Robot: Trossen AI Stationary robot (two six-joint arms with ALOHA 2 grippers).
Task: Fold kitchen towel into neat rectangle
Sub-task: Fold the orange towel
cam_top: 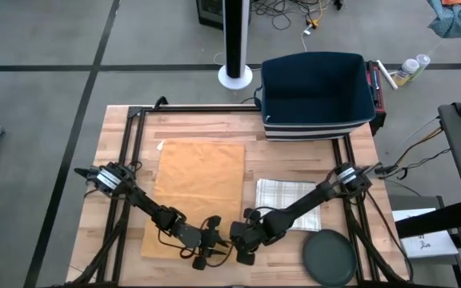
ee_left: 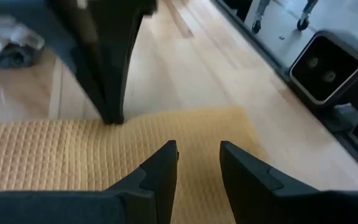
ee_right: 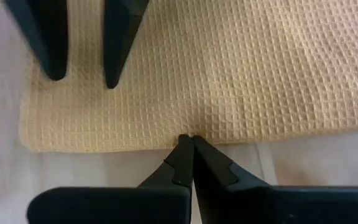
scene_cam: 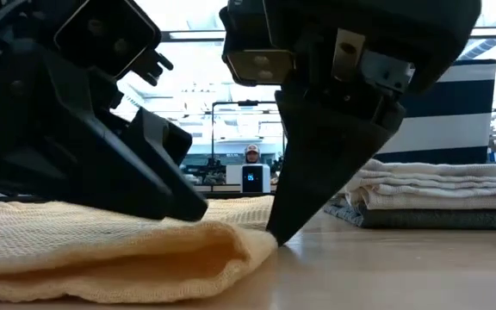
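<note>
Behind, dark bin shows nothing inside; orange towel lies flat.

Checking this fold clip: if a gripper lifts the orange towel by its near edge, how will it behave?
Probably floppy: the orange towel is a thin waffle weave lying flat, and its edge already humps softly in the low view. Likely light, draping from a pinch. The textured weave should resist slipping. The right gripper is shut at its edge; the left gripper is open over it.
</note>
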